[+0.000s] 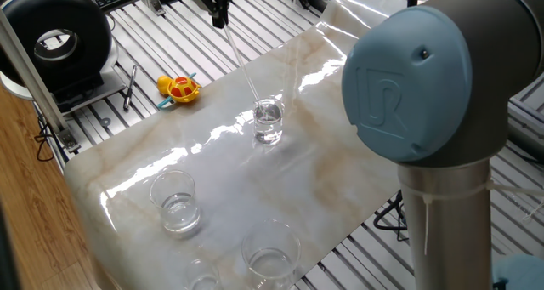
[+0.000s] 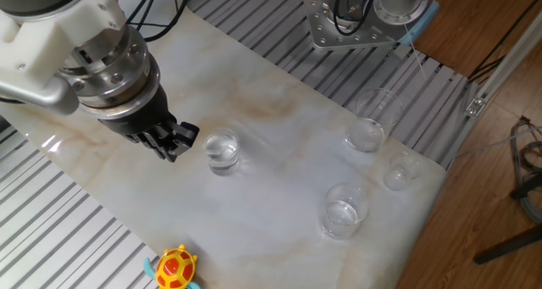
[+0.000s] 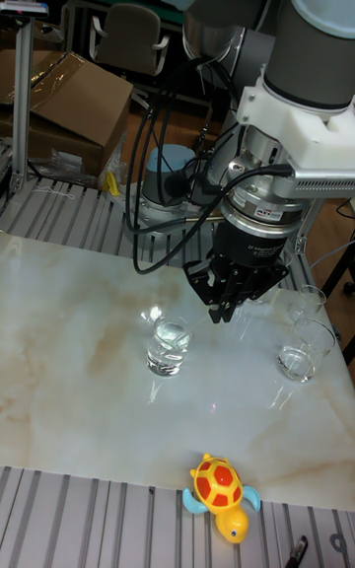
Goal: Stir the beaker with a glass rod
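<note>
Hard to make out in the other fixed view and the tall fixed view: the glass rod, seen clearly only in one fixed view as a thin slanted line. Runs there from the gripper down into the beaker, lower end inside the glass. Jaws closed together on the rod's upper end; in the other fixed view, gripper just beside the beaker, with nothing visible between the dark fingers. Same in the tall fixed view: gripper above and beside the beaker, rod lost against the background.

Stands upright near the middle of the bench, partly filled with clear liquid.

Four glass vessels in all: the beaker plus three others grouped toward one corner of the bench. Two wider ones with shallow clear liquid; a small one near the corner, contents unclear, cut off at the bottom edge in one fixed view.

One toy turtle, red and yellow, at the bench edge, well apart from the beaker.
</note>
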Robot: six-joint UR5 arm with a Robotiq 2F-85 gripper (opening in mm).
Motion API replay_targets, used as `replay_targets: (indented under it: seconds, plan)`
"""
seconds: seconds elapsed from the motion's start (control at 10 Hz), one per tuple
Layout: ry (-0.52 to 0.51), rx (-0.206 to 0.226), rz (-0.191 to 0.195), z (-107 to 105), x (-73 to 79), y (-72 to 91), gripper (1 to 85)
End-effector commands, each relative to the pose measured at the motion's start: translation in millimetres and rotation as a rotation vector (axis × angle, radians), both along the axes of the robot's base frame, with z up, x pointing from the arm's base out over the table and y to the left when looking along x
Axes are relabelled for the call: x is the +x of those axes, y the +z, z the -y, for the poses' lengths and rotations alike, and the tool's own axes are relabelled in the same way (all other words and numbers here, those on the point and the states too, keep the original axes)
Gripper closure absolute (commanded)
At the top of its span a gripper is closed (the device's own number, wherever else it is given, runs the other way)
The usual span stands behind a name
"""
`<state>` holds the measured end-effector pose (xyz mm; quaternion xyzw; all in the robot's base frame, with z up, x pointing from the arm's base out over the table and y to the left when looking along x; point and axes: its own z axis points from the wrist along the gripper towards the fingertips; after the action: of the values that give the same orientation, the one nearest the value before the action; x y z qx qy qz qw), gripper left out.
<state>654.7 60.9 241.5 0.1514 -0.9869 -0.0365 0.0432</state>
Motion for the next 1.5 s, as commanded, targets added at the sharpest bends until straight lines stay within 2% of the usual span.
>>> replay_targets:
  seconds: [0.0, 1.0, 1.2, 1.4]
  plan:
    - [-0.004, 0.016, -0.003, -2.9, -2.2, 0.0, 84.7]
    - [0.005, 0.014, 0.003, -0.1, -2.3, -3.6, 84.3]
    - [0.013, 0.008, 0.004, 1.7, -1.9, -4.5, 80.0]
    - [0.020, 0.011, 0.003, 1.5, -2.5, -4.7, 70.7]
